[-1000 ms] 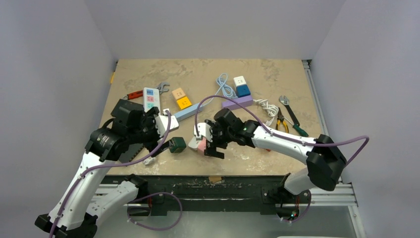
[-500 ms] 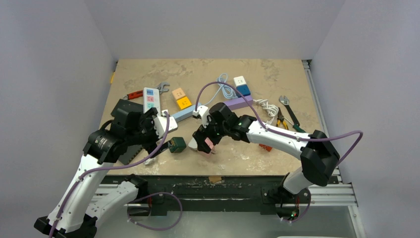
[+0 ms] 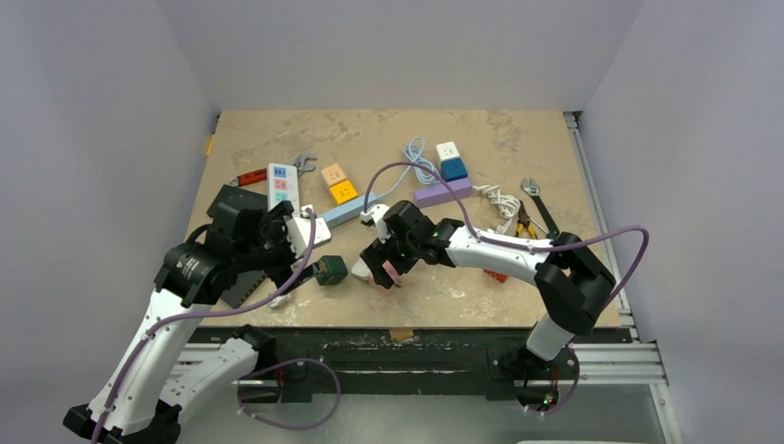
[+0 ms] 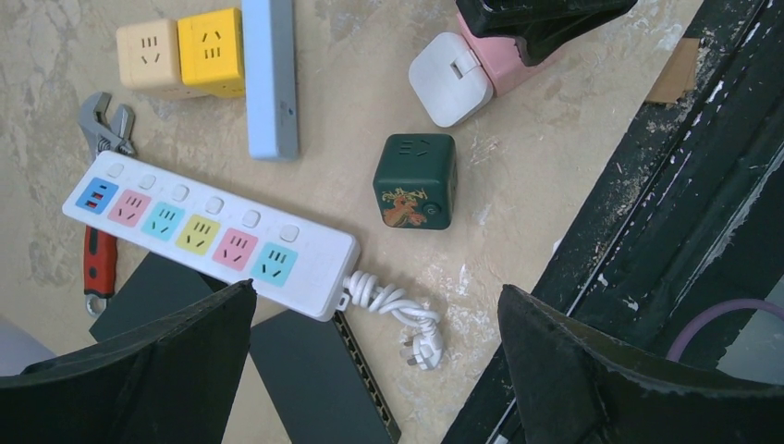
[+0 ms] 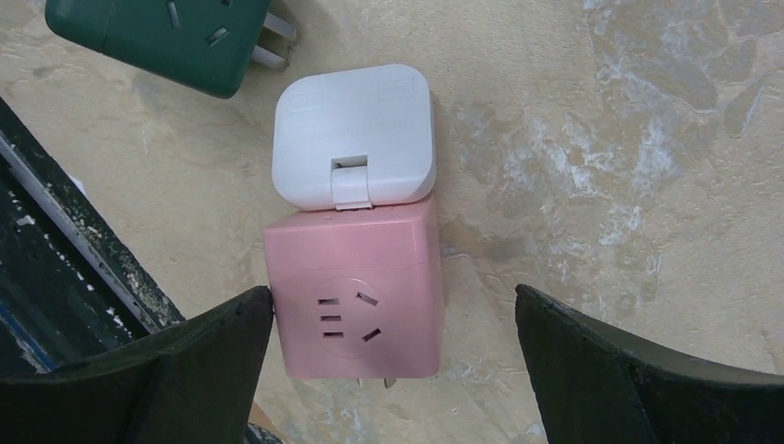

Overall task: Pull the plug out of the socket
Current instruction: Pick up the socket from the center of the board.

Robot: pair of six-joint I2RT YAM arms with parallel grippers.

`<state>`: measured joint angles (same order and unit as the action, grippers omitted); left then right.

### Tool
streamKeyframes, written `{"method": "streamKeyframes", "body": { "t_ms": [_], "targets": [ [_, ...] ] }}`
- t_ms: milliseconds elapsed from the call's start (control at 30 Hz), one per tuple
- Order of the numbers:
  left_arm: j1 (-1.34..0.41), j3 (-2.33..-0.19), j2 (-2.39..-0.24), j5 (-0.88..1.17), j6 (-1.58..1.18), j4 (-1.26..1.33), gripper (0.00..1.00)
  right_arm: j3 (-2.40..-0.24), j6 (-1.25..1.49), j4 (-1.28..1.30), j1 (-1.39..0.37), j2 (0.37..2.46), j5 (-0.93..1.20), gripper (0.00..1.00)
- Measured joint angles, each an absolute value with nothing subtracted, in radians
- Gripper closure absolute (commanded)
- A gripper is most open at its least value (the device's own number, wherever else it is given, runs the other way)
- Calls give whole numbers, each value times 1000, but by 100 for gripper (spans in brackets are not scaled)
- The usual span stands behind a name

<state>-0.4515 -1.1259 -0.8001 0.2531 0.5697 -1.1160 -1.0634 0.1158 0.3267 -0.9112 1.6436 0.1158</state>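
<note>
Fingers (image 5: pixel 166 370) of the right gripper (image 5: pixel 393 370) are spread wide over the near part of the table (image 3: pixel 462 139), grasping nothing. The pink socket (image 5: pixel 356 305) lies between them. One finger is just beside its side; I cannot tell whether it touches. The white plug (image 5: pixel 354 134) sits flush against the socket's left face, not yet pulled off. Just beyond lies a green cube (image 4: pixel 414 180), apart from both. The left gripper (image 4: pixel 379 370) hangs released above a white power strip (image 4: pixel 203 231) with its coiled cord, holding nothing. Farther back lie a pale blue bar (image 4: pixel 270 74), a yellow cube (image 4: pixel 214 51) touching a tan cube (image 4: pixel 148 55), and a wrench (image 4: pixel 97 120).
</note>
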Motion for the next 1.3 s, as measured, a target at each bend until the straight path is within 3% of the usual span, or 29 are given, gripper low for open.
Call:
{"method": "streamKeyframes", "body": {
  "t_ms": [367,533,600,700,767,800,867,933,967,1000,1300],
  "targets": [
    [-451,-1126,-810,244,570,-1116,0,-1061,105,323,-995,1716,12,3],
    [-451,-1126,-810,239,570,-1116,0,-1043,97,308,-1010,1719,-31,22],
    [-451,-1126,-810,238,570,-1116,0,-1042,91,297,-1015,1725,-45,25],
    [-451,-1126,-810,238,570,-1116,0,-1041,81,267,-1026,1742,-70,17],
    [-451,-1126,-807,238,573,-1118,0,-1039,72,249,-1034,1753,-90,17],
    [-451,-1126,-804,239,576,-1119,0,-1038,67,242,-1038,1760,-97,22],
    [-451,-1125,-794,238,588,-1127,0,-1038,61,224,-1042,1766,-108,44],
    [-451,-1124,-783,239,596,-1136,0,-1036,53,210,-1046,1767,-112,72],
    [-451,-1124,-779,239,599,-1143,0,-1032,46,203,-1047,1767,-119,96],
    [-451,-1124,-774,239,601,-1148,0,-1028,50,194,-1048,1766,-121,100],
    [-451,-1077,-706,262,670,-1150,0,-1014,36,242,-1048,1715,-131,100]
  ]
}}
